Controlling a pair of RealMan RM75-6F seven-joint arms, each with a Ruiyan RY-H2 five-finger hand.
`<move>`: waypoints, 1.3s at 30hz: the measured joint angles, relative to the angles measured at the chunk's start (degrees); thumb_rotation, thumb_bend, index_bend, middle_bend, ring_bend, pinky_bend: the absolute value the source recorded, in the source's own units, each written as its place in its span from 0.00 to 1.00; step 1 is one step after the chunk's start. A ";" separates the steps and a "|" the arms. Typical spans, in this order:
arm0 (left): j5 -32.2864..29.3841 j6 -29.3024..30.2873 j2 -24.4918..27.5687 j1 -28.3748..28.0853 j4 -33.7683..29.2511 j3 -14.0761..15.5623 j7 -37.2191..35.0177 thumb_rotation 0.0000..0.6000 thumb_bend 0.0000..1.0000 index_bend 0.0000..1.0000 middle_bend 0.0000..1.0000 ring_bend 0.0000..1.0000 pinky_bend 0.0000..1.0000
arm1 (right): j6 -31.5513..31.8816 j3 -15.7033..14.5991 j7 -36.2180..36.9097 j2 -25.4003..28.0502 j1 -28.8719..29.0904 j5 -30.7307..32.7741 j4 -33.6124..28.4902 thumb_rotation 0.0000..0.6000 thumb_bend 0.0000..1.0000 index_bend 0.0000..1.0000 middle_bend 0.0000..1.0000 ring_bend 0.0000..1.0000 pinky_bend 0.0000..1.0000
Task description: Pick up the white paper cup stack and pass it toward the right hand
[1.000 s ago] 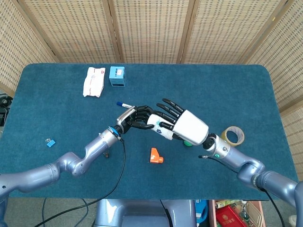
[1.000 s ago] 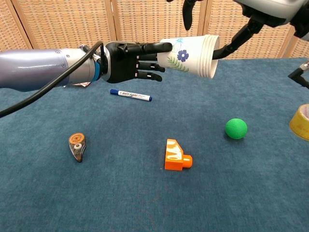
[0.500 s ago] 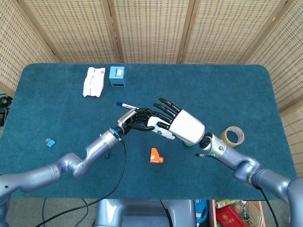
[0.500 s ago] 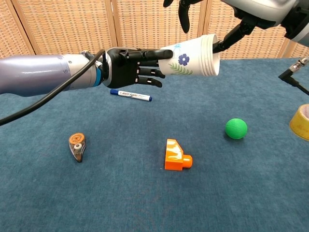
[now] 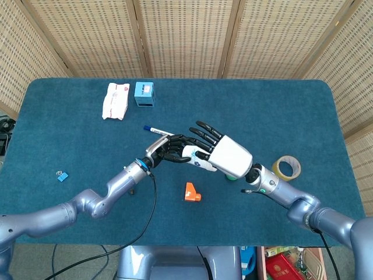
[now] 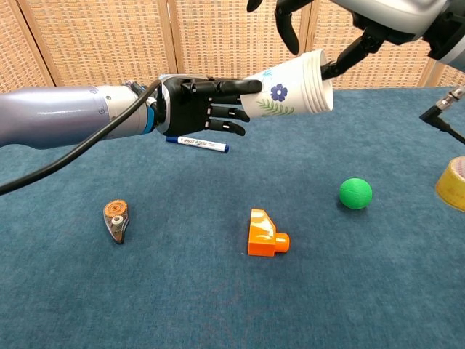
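The white paper cup stack (image 6: 290,91), printed with a blue flower, lies on its side in the air, rim toward the right. My left hand (image 6: 202,107) grips its base end with black fingers along the cup wall. My right hand (image 5: 226,154) is at the rim end of the stack, fingers spread. In the chest view its dark fingers and part of its white palm show, one finger at the rim; I cannot tell if it touches the cup. In the head view the right hand hides most of the cup stack (image 5: 193,154), and my left hand (image 5: 166,148) meets it from the left.
A blue marker (image 6: 196,142) lies on the blue table (image 6: 182,291) under the left hand. An orange block (image 6: 265,234), a green ball (image 6: 355,193), a tape roll (image 6: 454,183) and a correction-tape dispenser (image 6: 115,219) lie nearer. A white packet (image 5: 115,100) and a blue box (image 5: 144,93) sit far left.
The left hand has carried the cup stack slightly right and tilted its rim upward. The right hand has drawn in a little at the rim end of the stack.
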 measured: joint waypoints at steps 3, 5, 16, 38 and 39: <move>0.27 0.03 0.06 0.10 -0.13 -0.01 -0.25 1.00 0.12 0.52 0.54 0.53 0.51 | -0.02 -0.37 -0.85 0.01 0.23 -0.14 0.41 1.00 0.70 0.67 0.34 0.16 0.16; 0.47 0.04 0.15 0.13 -0.20 -0.04 -0.42 1.00 0.12 0.52 0.54 0.53 0.51 | -0.10 -0.65 -1.40 0.10 0.39 -0.21 0.61 1.00 0.75 0.67 0.34 0.16 0.16; 1.76 0.88 1.00 0.67 -0.77 0.07 -1.69 1.00 0.13 0.52 0.54 0.53 0.51 | -1.14 -1.82 -3.37 1.25 0.60 0.46 -0.04 1.00 0.78 0.70 0.36 0.18 0.16; 1.24 0.19 0.93 0.69 1.94 1.04 -2.48 1.00 0.13 0.52 0.54 0.53 0.51 | 4.08 -2.65 -0.12 0.82 -1.17 1.02 2.86 1.00 0.78 0.73 0.40 0.21 0.20; 1.23 0.16 1.00 0.77 2.09 1.07 -2.61 1.00 0.13 0.52 0.54 0.53 0.51 | 4.27 -2.72 -0.12 0.90 -1.26 0.99 3.07 1.00 0.78 0.73 0.40 0.21 0.20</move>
